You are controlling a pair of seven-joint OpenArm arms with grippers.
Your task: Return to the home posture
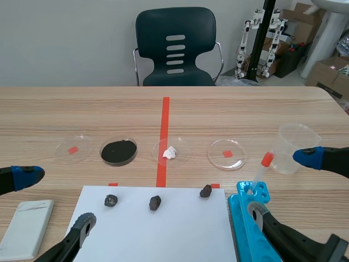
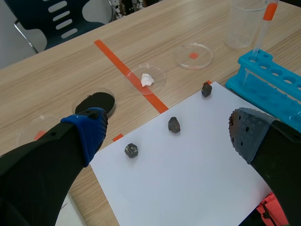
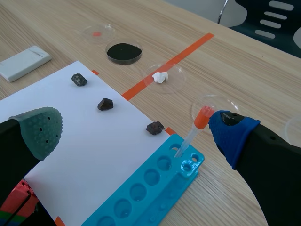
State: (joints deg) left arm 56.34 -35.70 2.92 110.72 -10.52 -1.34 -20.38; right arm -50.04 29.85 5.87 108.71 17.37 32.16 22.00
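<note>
- While both arms sit low at the bottom corners of the scene view, the left gripper (image 1: 55, 200) has its fingers spread wide and holds nothing, over the lower-left edge of the white paper (image 1: 163, 232).
- The right gripper (image 1: 282, 184), at lower right, is likewise spread and empty, above the blue tube rack (image 1: 244, 226), where an orange-capped dropper (image 1: 262, 168) stands.
- Three dark stones (image 1: 155, 203) lie along the paper's upper edge.
- Across the middle sit the petri dishes, including a black powder dish (image 1: 118, 151) and a white lump dish (image 1: 170, 153).
- A clear beaker (image 1: 294, 143) stands at middle right.
</note>
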